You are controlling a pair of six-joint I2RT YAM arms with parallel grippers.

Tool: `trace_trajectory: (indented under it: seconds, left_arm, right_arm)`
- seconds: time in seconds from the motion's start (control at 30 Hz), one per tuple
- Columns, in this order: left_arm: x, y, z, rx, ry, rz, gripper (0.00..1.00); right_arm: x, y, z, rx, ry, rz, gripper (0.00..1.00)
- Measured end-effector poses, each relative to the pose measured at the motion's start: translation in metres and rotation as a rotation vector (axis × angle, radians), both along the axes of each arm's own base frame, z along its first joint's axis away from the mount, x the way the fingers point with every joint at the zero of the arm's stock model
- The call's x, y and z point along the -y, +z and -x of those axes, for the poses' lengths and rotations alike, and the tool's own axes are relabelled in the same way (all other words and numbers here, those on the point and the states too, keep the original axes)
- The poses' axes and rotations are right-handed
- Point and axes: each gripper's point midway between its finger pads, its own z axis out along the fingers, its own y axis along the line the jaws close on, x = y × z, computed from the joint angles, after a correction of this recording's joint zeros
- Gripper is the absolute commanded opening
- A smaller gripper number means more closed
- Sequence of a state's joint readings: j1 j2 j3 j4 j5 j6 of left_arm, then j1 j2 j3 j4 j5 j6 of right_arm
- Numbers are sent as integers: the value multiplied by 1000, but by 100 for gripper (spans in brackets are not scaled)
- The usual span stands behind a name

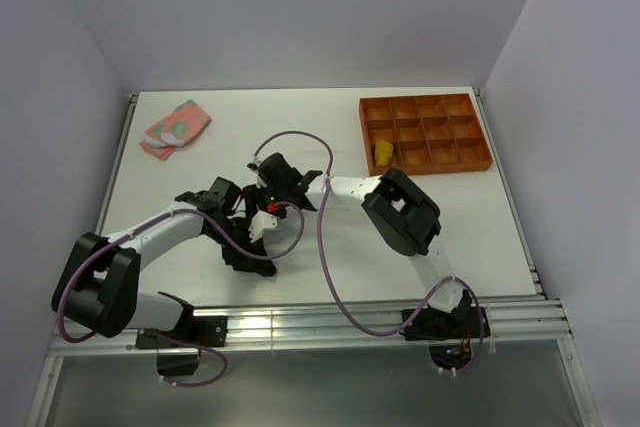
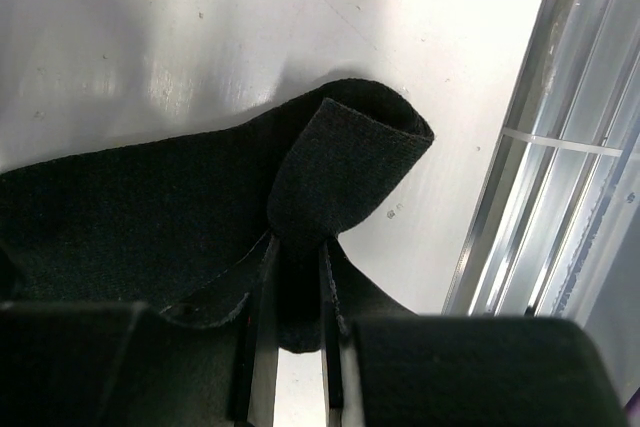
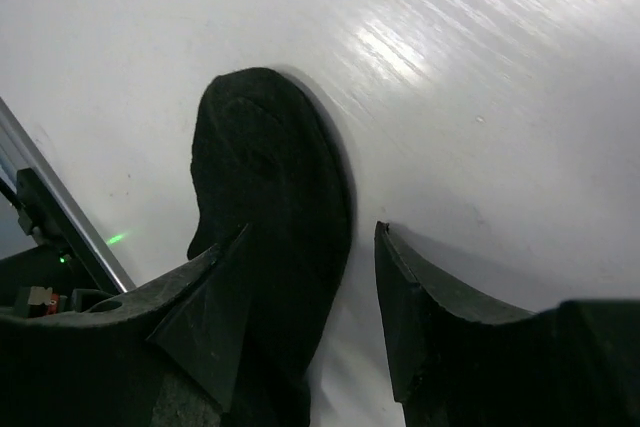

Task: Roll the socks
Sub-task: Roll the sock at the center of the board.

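1. The left gripper (image 2: 297,342) has its jaws drawn close together and pinches a fold of the black sock (image 2: 120,217). Just ahead of its fingertips the fabric loops over into a rounded flap. The rest of the sock spreads away to one side on the table (image 2: 200,27).
2. The right gripper (image 3: 312,232) stands wide apart and holds nothing, with bare table showing through the gap. The sock's rounded end lies just ahead of it, against the finger on the left of its view.
3. My read is that the black sock's roll is only beginning, with one turn formed at the end.
4. The next move calls for the right gripper to close on that loop so the left can let go and regrip further along. If the tuck goes slack, it probably springs open.
5. Far beyond both grippers, the yellow sock (image 1: 382,154) sits in the orange tray (image 1: 425,171), in the corner compartment nearest them. The pink sock (image 1: 175,127) lies well apart and doesn't look rolled.
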State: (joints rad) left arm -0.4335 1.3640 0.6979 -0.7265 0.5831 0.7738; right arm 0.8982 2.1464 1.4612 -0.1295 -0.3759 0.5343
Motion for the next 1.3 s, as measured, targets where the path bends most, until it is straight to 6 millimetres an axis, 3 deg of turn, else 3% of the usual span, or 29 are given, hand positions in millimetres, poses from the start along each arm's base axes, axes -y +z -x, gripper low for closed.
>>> trace_trajectory:
  seconds: [0.33, 0.47, 0.6, 0.77, 1.0, 1.3]
  left_arm:
    - [-1, 0, 5, -22, -1, -4, 0]
    - [-2, 0, 7, -28, -11, -6, 0]
    - [-4, 0, 12, -46, -21, -10, 0]
    - [-5, -2, 14, -54, -28, -10, 0]
    - [-4, -3, 14, -53, -55, -3, 0]
    - [2, 3, 8, -32, -79, 8, 0]
  right_arm:
    - [-10, -2, 4, 41, 34, 19, 56]
    - [-17, -6, 1, 89, 36, 45, 48]
    - [-17, -10, -3, 133, 25, 81, 32]
    - [-13, -15, -9, 168, -1, 120, 5]
    - [-8, -18, -12, 198, -49, 137, 1]
    - [21, -18, -18, 242, -169, 191, 1]
